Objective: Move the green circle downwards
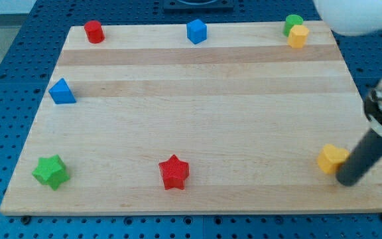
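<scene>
The green circle sits at the view's top right corner of the wooden board, touching a yellow block just below it. My tip is at the view's bottom right, right beside a second yellow block and far below the green circle.
A red cylinder is at the top left, a blue block at the top middle, a blue triangle at the left edge, a green star at the bottom left, and a red star at the bottom middle.
</scene>
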